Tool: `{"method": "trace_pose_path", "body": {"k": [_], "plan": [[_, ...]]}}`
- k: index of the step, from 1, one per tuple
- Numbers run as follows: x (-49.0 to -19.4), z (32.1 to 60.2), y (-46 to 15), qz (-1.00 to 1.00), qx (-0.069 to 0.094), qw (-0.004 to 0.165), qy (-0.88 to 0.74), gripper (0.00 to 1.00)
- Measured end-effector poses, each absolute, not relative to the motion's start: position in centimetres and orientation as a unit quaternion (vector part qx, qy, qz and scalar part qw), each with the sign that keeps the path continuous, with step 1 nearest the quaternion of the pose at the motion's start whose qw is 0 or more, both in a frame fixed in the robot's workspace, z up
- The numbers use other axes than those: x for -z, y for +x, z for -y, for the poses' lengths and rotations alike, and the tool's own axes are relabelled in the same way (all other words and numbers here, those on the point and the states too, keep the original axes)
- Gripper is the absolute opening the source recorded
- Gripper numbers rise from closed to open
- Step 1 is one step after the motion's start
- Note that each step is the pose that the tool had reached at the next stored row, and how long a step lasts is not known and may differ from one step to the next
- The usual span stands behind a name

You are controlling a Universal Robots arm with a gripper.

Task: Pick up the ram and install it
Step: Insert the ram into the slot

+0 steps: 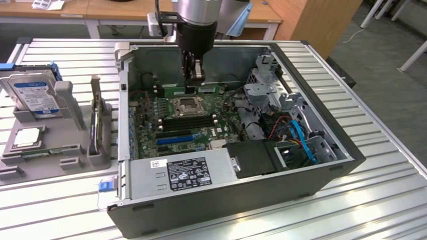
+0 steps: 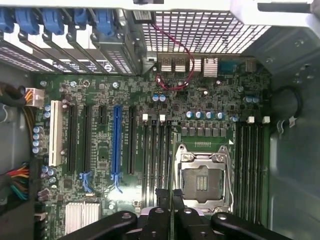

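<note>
Gripper (image 1: pixel 195 80) is down inside the open computer case (image 1: pixel 233 205), its fingers pressed onto the ram (image 1: pixel 210 90) and pinching it by its upper edge. The ram hangs level just above the motherboard (image 2: pixel 125 100), over the far side of the processor socket (image 2: pixel 206 175). In the wrist view it shows edge-on as a thin line between the fingers, close beside the nearest memory slot.

By the look of it, the pick-up is done and the ram has been brought to the board. The seating is left: the ram is not yet down in a slot, though how close its lower edge sits cannot be told.

Counted: one ram in the grip, one empty socket, and two banks of four memory slots, one bank (image 2: pixel 156 155) on one side of the socket and one (image 2: pixel 249 160) on the other, all eight looking empty. Outside the case, on the exterior view's left, one hard drive (image 1: pixel 35 95) stands in a grey holder on the table (image 1: pixel 387 200).
</note>
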State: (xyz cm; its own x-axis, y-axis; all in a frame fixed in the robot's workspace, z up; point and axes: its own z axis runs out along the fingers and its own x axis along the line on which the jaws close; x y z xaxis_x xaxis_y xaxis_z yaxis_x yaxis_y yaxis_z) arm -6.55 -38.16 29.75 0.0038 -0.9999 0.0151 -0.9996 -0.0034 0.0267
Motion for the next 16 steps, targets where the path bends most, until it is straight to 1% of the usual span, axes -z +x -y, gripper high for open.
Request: {"method": "trace_pose_path", "body": {"k": [16], "plan": [[-26.8, 38.2, -6.6, 0.706, 0.004, 0.015, 0.708, 0.13]]}}
